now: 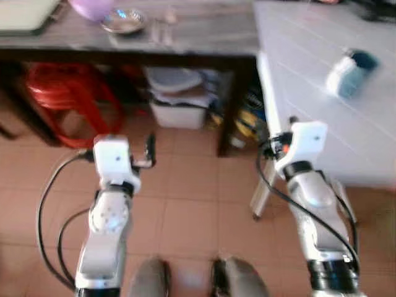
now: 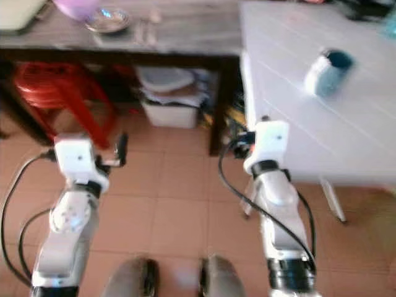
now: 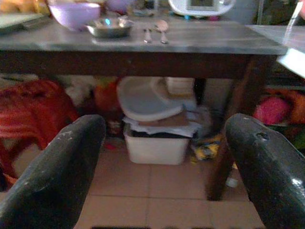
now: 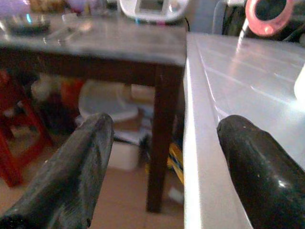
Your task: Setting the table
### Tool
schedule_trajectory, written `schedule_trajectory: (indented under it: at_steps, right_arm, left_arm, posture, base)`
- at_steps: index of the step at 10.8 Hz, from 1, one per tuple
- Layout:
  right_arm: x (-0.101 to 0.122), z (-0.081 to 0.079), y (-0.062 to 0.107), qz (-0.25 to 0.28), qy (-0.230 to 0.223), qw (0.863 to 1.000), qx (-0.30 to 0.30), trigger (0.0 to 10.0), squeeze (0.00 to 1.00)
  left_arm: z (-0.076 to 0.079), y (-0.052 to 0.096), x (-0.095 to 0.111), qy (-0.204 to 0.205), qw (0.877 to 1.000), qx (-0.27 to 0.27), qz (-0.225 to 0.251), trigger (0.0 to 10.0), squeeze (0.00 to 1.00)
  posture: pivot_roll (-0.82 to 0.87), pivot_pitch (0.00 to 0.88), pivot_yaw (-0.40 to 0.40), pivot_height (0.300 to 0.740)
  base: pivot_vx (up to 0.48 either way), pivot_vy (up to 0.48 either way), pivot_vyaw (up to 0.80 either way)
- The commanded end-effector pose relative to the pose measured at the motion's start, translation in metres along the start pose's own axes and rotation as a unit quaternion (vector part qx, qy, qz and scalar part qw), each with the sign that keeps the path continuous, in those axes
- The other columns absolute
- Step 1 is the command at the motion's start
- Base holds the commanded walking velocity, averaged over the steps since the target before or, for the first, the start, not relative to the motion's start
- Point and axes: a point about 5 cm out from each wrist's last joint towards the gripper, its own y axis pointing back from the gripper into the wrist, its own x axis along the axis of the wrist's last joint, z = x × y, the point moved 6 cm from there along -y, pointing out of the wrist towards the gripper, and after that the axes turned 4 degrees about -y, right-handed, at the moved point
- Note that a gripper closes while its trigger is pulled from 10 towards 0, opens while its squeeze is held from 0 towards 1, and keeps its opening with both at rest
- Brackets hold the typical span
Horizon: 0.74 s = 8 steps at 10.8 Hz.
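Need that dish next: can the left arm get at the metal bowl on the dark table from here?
Probably not yet. The left end effector, open, hangs low over floor tiles, short of the dark table; the metal bowl sits farther back.

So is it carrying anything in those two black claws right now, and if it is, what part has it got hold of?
Nothing is held. The left gripper and right gripper both have their black fingers spread apart with only air between them, short of the dark wooden table.

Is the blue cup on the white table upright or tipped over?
Upright: the blue cup stands on the white table.
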Motion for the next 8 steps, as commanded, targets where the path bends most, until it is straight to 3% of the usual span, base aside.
schedule_trajectory:
  at_steps: [1,8]
  right_arm:
    - [0.0063,-0.0038,-0.0016,0.011,0.0,1.0,0.006,10.0,0.0]
    - [0.0071,-0.0059,-0.0037,0.012,0.0,1.0,0.013,10.0,0.0]
  left_arm:
    - [-0.0039,0.0017,-0.0011,0.0,1.0,0.003,0.001,10.0,0.0]
    - [-0.002,0.0003,-0.0011,0.001,1.0,0.0,0.003,10.0,0.0]
  posture:
    - [-0.03,0.209,-0.028,0.74]
    - [-0.03,0.205,-0.03,0.74]
  base:
    - [0.0,0.0,0.0]
    - [0.0,-0.433,0.0]
